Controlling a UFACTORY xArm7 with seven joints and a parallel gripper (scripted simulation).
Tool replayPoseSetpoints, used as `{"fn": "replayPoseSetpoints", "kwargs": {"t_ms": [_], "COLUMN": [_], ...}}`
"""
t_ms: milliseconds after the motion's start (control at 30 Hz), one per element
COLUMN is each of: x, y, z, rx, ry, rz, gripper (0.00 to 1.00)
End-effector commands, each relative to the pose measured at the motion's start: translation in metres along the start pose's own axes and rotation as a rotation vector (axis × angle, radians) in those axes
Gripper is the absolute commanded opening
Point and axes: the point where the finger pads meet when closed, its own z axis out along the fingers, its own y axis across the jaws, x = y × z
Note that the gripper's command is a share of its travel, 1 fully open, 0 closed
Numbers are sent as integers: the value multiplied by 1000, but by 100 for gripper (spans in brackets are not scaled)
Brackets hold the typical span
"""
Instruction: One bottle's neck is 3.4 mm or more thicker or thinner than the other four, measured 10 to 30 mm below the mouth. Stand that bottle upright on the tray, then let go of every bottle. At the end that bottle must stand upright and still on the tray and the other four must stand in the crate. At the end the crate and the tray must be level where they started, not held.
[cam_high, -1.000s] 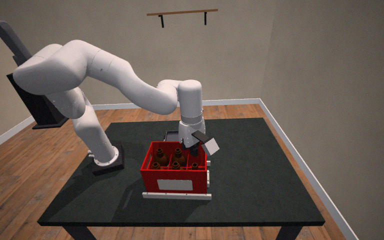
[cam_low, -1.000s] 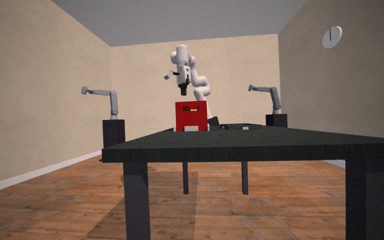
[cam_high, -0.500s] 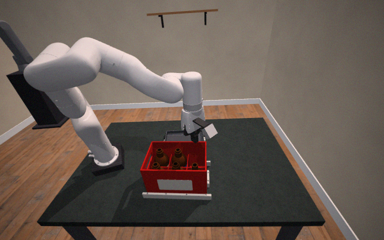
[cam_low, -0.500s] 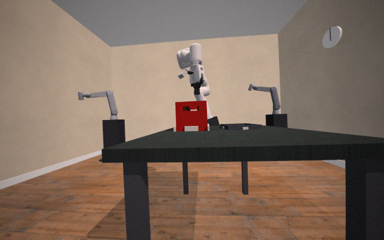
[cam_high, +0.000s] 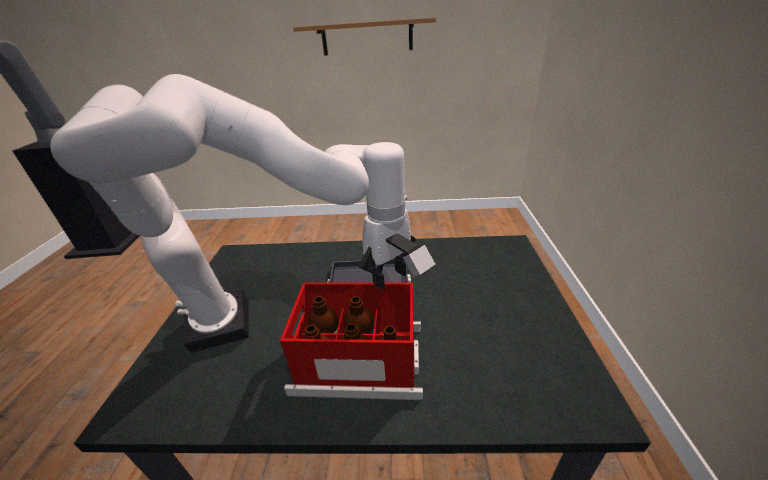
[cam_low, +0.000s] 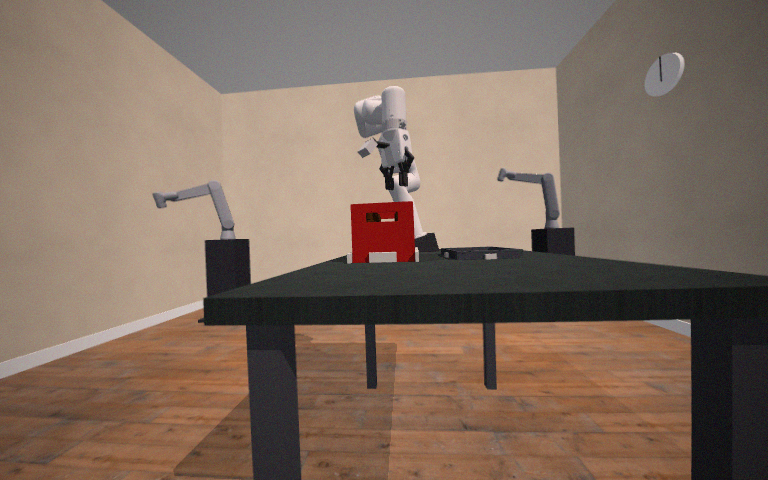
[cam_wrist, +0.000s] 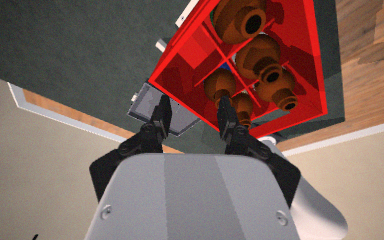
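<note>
The red crate (cam_high: 294, 362) (cam_low: 382, 237) (cam_wrist: 320, 75) stands on the table and holds brown bottles in two rows. In the top view, the back row has a left bottle (cam_high: 321, 319) (cam_wrist: 243, 106) and a middle bottle (cam_high: 356, 319) (cam_wrist: 218, 84); its right compartment is empty. The front row has a left bottle (cam_high: 312, 331) (cam_wrist: 276, 86), a middle bottle (cam_high: 351, 331) (cam_wrist: 256, 54) and a right bottle (cam_high: 389, 333) (cam_wrist: 231, 22). Their lower parts are hidden. My gripper (cam_high: 390, 275) (cam_low: 396, 184) (cam_wrist: 194, 104) is open and empty above the crate's back side. The grey tray (cam_high: 351, 275) (cam_low: 467, 256) (cam_wrist: 150, 105) is empty.
White stop bars (cam_high: 353, 391) (cam_low: 382, 257) lie against the crate's foot on the dark table (cam_high: 509, 362) (cam_low: 566, 277). The tray lies behind the crate, with small light blocks at its edges. The crate's walls rise around the bottles.
</note>
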Motion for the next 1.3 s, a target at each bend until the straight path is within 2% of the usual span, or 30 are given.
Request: {"fn": "replayPoseSetpoints", "kwargs": {"t_ms": [0, 1267], "x": [0, 0], "y": [-1, -1], "z": [-2, 5], "rx": [4, 3], "ry": [2, 2], "rz": [-1, -1], "gripper": [65, 65]}}
